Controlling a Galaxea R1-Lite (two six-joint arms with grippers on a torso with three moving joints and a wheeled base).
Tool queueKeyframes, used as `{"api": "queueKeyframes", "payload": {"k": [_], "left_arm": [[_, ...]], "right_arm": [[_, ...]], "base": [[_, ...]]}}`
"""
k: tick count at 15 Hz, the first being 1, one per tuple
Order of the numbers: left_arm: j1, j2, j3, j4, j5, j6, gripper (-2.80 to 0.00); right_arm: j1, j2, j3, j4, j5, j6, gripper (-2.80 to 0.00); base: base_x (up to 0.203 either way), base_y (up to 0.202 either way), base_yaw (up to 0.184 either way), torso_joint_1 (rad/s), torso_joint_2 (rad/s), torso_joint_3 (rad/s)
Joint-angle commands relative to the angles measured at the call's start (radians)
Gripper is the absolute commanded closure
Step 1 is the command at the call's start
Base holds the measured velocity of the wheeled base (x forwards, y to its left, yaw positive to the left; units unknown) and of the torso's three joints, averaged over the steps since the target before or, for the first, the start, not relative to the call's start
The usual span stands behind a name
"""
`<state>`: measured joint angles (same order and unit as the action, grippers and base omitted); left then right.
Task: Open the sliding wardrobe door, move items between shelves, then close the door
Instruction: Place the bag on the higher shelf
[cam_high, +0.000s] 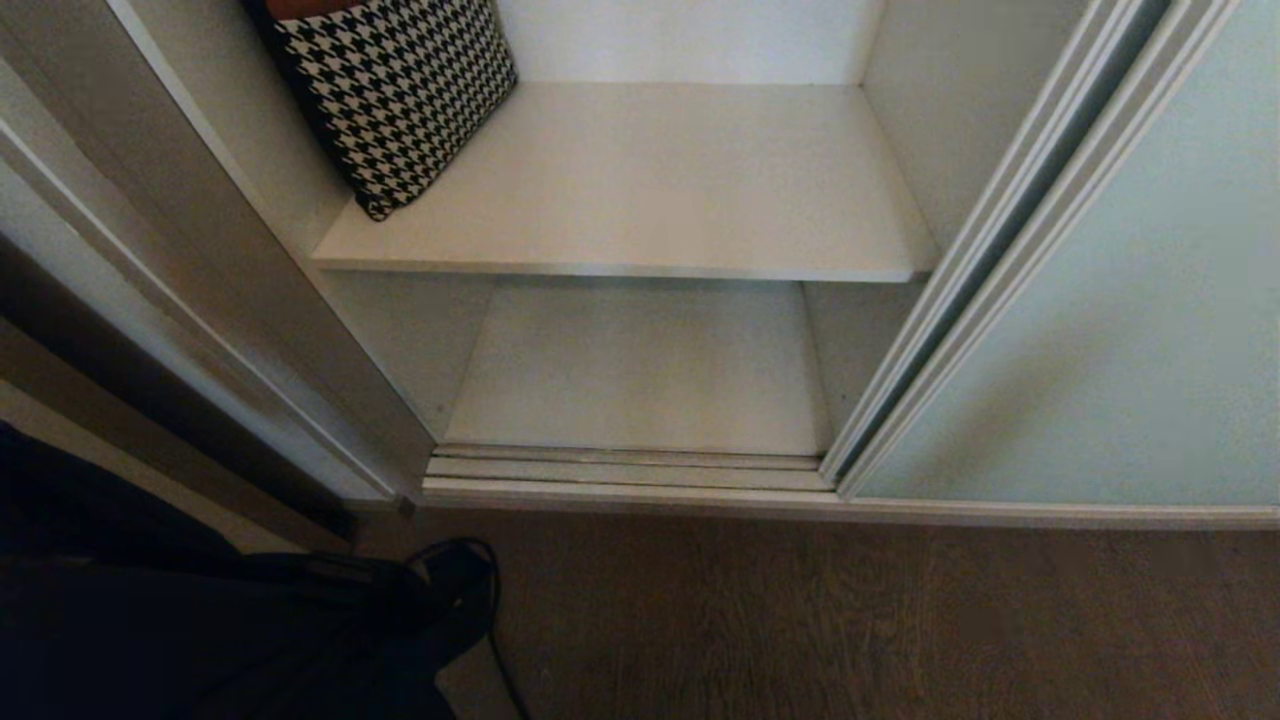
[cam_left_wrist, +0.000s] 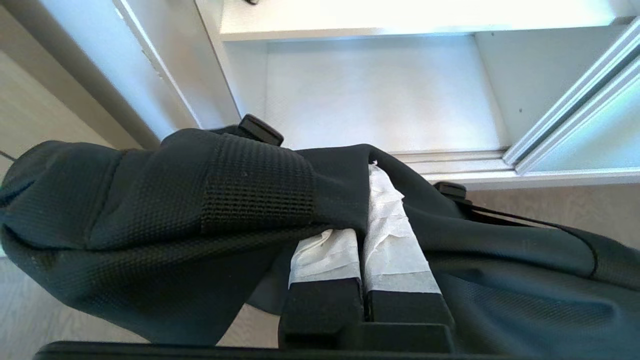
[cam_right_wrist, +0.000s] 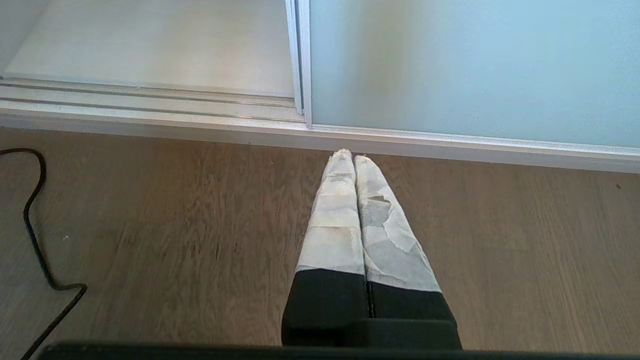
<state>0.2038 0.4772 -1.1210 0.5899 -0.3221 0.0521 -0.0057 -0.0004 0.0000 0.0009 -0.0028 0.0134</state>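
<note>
The sliding wardrobe door (cam_high: 1100, 330) stands slid to the right, leaving the left bay open. Two white shelves show inside: an upper one (cam_high: 650, 180) with a black-and-white houndstooth cushion (cam_high: 395, 90) leaning at its left end, and a bare lower board (cam_high: 640, 370). My left gripper (cam_left_wrist: 364, 210) is shut on a fold of a black fabric bag (cam_left_wrist: 150, 200), in front of the lower board (cam_left_wrist: 380, 95). The bag (cam_high: 200, 630) fills the lower left of the head view and hides the gripper there. My right gripper (cam_right_wrist: 352, 156) hangs shut and empty over the floor, near the door's (cam_right_wrist: 450, 65) bottom rail.
A grooved metal floor track (cam_high: 630, 470) runs along the wardrobe's threshold. A grey door frame (cam_high: 150, 250) borders the opening on the left. A black cable (cam_right_wrist: 35, 225) loops over the wooden floor (cam_high: 850, 620) beside the bag.
</note>
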Motion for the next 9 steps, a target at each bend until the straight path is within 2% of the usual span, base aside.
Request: {"api": "queueKeyframes", "payload": {"k": [1, 6, 9], "left_arm": [[-0.002, 0.001, -0.007, -0.011, -0.011, 0.008, 0.0], [-0.009, 0.003, -0.023, -0.068, -0.1, 0.012, 0.0], [-0.011, 0.008, -0.021, -0.068, -0.183, 0.016, 0.0]], "right_arm": [[0.0, -0.001, 0.0, -0.001, 0.0, 0.0, 0.0], [0.0, -0.001, 0.002, 0.001, 0.0, 0.0, 0.0], [0.0, -0.001, 0.002, 0.001, 0.0, 0.0, 0.0]], "base": [[0.0, 0.0, 0.0, 0.002, 0.0, 0.09], [0.0, 0.0, 0.0, 0.0, 0.0, 0.02], [0.0, 0.0, 0.0, 0.0, 0.0, 0.0]]}}
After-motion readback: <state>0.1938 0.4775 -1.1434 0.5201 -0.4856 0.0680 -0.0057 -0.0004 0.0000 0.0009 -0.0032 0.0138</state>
